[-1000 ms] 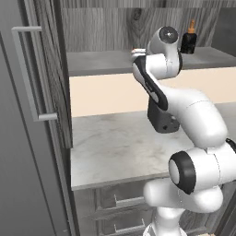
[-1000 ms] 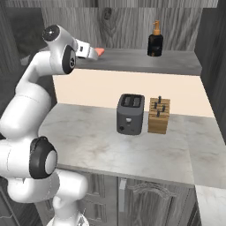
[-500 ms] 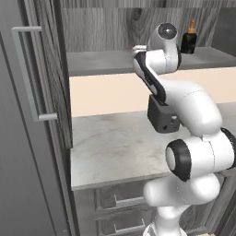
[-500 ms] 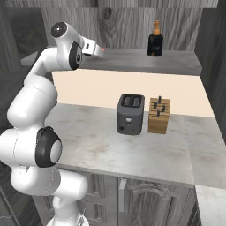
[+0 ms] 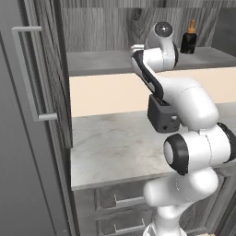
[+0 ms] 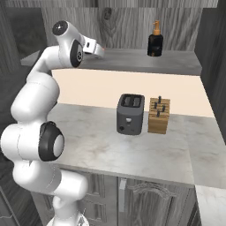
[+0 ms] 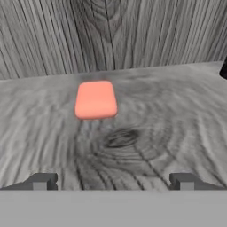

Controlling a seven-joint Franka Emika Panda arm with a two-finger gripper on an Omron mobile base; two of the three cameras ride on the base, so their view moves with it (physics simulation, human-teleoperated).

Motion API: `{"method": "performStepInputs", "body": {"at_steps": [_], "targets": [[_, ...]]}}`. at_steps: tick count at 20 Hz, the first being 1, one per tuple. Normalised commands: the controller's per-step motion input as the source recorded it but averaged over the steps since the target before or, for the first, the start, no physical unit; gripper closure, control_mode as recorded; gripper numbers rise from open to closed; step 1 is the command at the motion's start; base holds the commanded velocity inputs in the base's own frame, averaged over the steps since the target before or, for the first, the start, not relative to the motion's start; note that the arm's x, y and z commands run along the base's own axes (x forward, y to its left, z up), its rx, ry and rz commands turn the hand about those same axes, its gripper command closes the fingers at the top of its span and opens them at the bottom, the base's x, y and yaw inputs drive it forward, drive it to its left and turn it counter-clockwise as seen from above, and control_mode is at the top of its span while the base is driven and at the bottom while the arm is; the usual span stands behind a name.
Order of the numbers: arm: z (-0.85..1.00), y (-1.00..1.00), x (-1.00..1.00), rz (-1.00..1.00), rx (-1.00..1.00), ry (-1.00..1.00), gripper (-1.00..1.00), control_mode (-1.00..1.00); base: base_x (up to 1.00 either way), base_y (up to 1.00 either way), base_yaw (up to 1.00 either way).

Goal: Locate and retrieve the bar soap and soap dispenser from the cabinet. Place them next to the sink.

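The salmon-pink bar soap lies flat on the cabinet's grey shelf, a short way ahead of my gripper and slightly left of its centre line. The gripper is open, its two dark fingertips wide apart with nothing between them. In the right base view the gripper hovers over the left part of the shelf. The black soap dispenser with its orange pump stands upright farther right on that shelf, and also appears as the soap dispenser at the back right. The cabinet door stands open at the left.
A dark toaster and a wooden knife block stand on the marble counter below the shelf. The door's silver bar handle juts out at the left. Drawers sit under the counter.
The arm has lifted and pushed the hand farther in over the shelf, toward the bar soap. The dispenser, toaster and knife block have not moved.
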Motion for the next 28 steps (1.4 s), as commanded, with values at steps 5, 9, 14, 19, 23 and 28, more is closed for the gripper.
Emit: {"method": "performStepInputs", "body": {"at_steps": [5, 9, 14, 19, 23, 28], "targets": [[-0.02, 0.0, 0.37, 0.04, 0.0, 0.03, -1.0, -1.0, 0.0, 0.0, 0.0], [0.0, 0.0, 0.38, 0.06, 0.0, 0.0, -1.0, -1.0, 0.0, 0.0, 0.0], [0.0, 0.0, 0.39, 0.07, 0.0, 0.04, -1.0, -1.0, 0.0, 0.0, 0.0], [0.0, 0.0, 0.44, 0.01, -0.04, 0.08, -1.0, -1.0, 0.0, 0.0, 0.0], [0.0, 0.0, 0.45, 0.0, -0.06, 0.1, -1.0, -1.0, 0.0, 0.0, 0.0], [0.0, 0.0, 0.44, 0.0, -0.01, 0.05, -1.0, -1.0, 0.0, 0.0, 0.0]]}}
